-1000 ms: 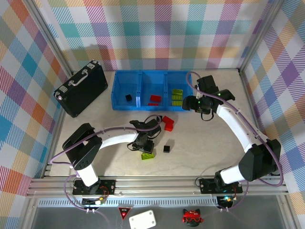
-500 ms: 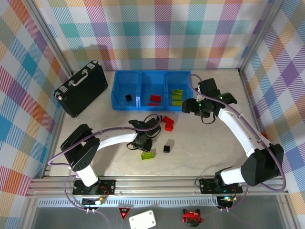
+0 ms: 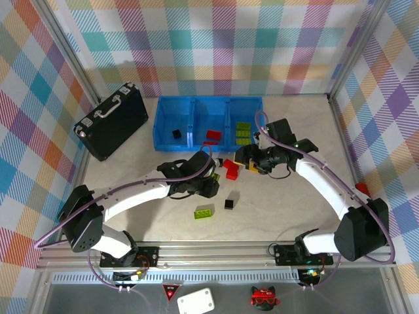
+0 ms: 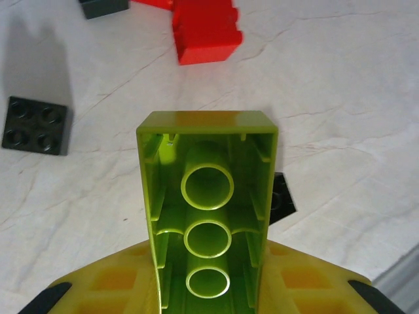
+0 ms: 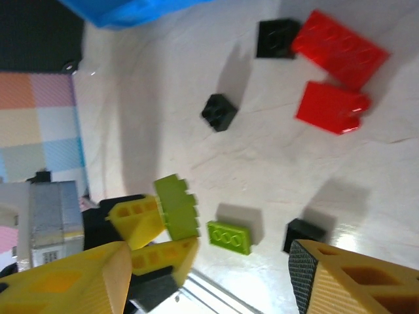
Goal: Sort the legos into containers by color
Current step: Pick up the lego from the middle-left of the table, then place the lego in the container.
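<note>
So the left gripper (image 3: 213, 178) just clamped onto a lime-green brick (image 4: 208, 196) and lifted it off the table, not yet at the blue tray (image 3: 159, 131), while the right gripper (image 3: 243, 159), jaws apart and empty, swung back toward the loose red bricks (image 3: 230, 169), so I'd guess two more drops are coming.

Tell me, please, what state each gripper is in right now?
Left gripper: closed, holding a lime-green brick.
Right gripper: open, nothing between its jaws.
</note>
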`<action>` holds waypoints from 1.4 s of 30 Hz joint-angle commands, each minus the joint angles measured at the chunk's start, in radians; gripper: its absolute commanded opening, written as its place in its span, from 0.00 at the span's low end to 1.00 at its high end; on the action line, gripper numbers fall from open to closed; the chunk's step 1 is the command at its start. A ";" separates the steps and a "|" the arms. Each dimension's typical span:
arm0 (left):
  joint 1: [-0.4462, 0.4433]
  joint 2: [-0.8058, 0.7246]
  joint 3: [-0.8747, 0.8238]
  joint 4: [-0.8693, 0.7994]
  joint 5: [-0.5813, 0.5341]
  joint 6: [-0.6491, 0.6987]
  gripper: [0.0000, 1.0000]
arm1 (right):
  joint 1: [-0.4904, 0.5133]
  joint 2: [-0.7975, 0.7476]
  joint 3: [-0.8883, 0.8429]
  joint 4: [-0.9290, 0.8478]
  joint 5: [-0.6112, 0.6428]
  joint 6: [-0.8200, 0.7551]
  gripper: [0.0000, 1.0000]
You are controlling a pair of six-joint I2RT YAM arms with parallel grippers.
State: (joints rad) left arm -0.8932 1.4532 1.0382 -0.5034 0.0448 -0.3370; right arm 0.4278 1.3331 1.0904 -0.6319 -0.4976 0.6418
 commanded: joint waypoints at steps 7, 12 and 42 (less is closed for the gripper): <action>0.010 -0.060 -0.021 0.100 0.137 0.076 0.27 | 0.087 0.042 -0.026 0.104 -0.144 0.078 0.63; 0.009 -0.074 -0.027 0.109 0.148 0.079 0.27 | 0.110 0.083 -0.023 0.104 -0.164 0.079 0.61; 0.010 -0.128 -0.052 0.143 0.188 0.098 0.27 | 0.118 0.062 -0.102 0.182 -0.184 0.142 0.36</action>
State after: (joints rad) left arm -0.8814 1.3479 0.9890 -0.3920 0.2165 -0.2638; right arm 0.5438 1.4166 1.0084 -0.4362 -0.6937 0.7891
